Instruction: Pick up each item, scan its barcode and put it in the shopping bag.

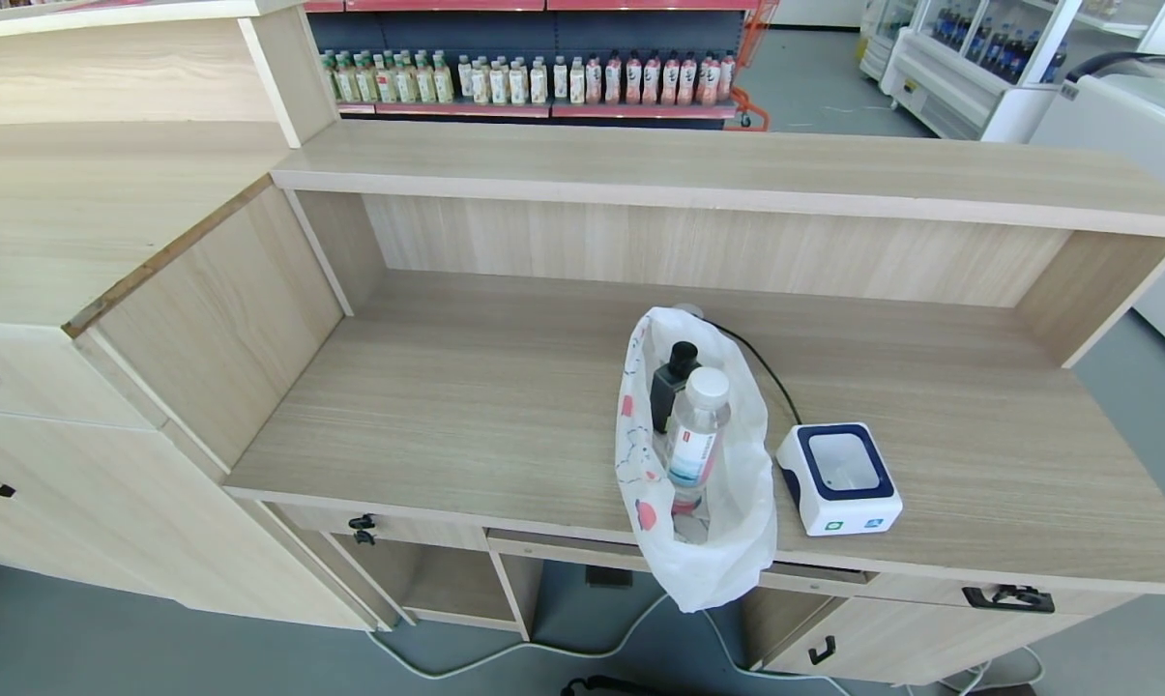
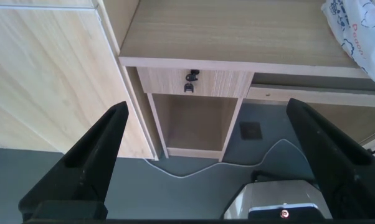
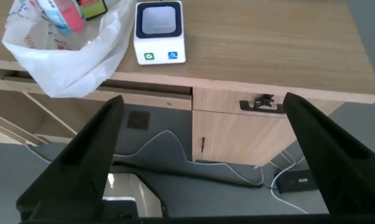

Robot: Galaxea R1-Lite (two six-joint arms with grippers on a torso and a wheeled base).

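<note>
Resting inside the shopping bag (image 1: pixel 748 503) are two items. One is a clear bottle (image 1: pixel 695 435) with a white cap and a white, blue and red label. The other is a dark bottle (image 1: pixel 669 385) with a black cap, just behind the clear one, toward the back of the tabletop (image 1: pixel 447 406). The bag is white plastic with red and blue print. It sits open-mouthed near the front edge of the tabletop, and its lower end hangs over that edge.

Just beside the bag, on the robot's right, stands the barcode scanner (image 1: pixel 838 478). It is a white box with a dark blue frame around its window, which is tilted upward. A black cable (image 1: pixel 766 372) runs from it toward the back, passing behind the bag.

The left tool (image 2: pixel 206 168) has its two dark fingers spread wide and grips nothing. It is high in front of the tabletop, over the grey floor, facing an open cubby and a drawer lock (image 2: pixel 190 81). The right tool (image 3: pixel 203 162) is likewise spread wide and empty. It is out in front of the front edge and higher than it, with the bag and scanner lower down on the tabletop.

A raised wooden ledge (image 1: pixel 737 164) runs along the back of the tabletop. Beyond it is a store shelf of drink bottles (image 1: pixel 534 79), and glass-topped freezers (image 1: pixel 978 58) stand at the far right. A white cord (image 1: pixel 505 652) trails across the floor beneath.
</note>
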